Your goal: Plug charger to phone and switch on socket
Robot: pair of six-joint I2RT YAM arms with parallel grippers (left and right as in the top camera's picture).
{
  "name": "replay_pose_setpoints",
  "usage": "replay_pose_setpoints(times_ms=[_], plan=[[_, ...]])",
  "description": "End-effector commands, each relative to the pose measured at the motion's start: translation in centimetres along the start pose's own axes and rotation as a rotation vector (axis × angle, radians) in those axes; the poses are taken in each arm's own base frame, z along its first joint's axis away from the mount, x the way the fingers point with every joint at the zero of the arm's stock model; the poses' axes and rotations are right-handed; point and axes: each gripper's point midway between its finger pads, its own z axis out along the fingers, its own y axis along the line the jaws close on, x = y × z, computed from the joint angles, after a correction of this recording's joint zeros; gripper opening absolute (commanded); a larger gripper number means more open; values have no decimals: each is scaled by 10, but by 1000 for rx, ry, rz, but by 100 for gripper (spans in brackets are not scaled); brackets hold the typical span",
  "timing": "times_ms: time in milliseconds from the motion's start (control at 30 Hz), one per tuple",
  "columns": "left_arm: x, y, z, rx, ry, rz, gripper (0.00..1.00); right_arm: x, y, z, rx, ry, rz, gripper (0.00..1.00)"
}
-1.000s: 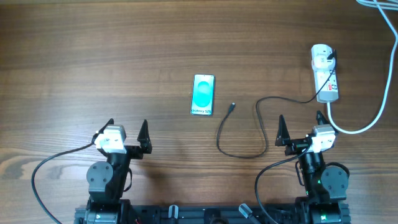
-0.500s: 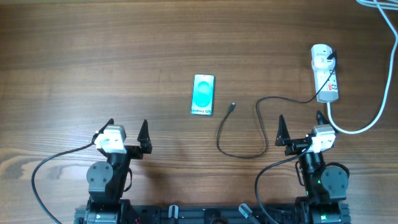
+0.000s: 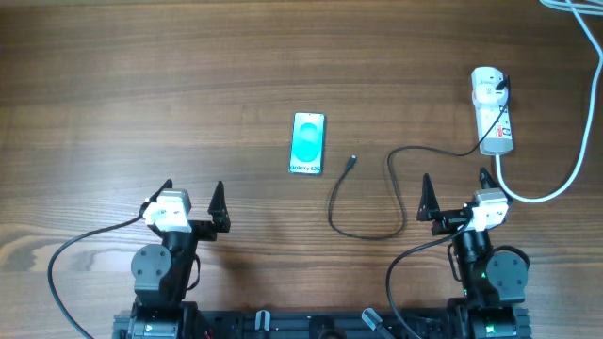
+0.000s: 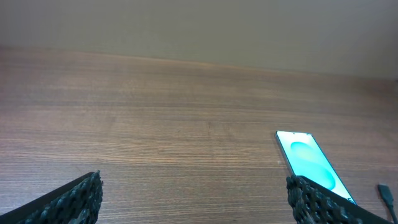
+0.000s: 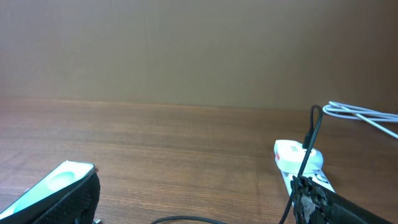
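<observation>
The phone point(image 3: 308, 143) lies flat at the table's middle, cyan screen up; its far end shows in the left wrist view point(image 4: 309, 158) and the right wrist view point(image 5: 56, 180). The charger's thin black cable point(image 3: 363, 231) loops right of the phone. Its free tip point(image 3: 351, 162) rests on the wood just right of the phone, apart from it, and its plug point(image 3: 497, 87) sits in the white socket point(image 3: 492, 122) at the far right. My left gripper point(image 3: 193, 193) and right gripper point(image 3: 454, 184) stand open near the front edge, holding nothing.
A thick white cord point(image 3: 539, 200) runs from the socket's near end, curves right and goes off the top right corner. The robots' own black wires point(image 3: 66, 259) loop beside the arm bases at the front. The tabletop point(image 3: 141, 75) is bare wood.
</observation>
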Motion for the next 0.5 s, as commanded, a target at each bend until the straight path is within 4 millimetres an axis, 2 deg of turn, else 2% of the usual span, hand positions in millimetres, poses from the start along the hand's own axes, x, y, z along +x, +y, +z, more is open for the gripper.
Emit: replay_pose_setpoints(times_ms=[0,67,167,200,467], plan=[[3,2,0,-7,8,17,100,-1,-1,0,2,-5,13,100],[2,-14,0,85,7,9,100,-1,-1,0,2,-5,14,100],[2,-51,-8,305,16,-15,100,-1,-1,0,2,-5,13,100],[2,-56,-9,332,19,-14,100,-1,-1,0,2,-5,13,100],[2,-56,-10,338,20,-14,100,-1,-1,0,2,-5,14,100]])
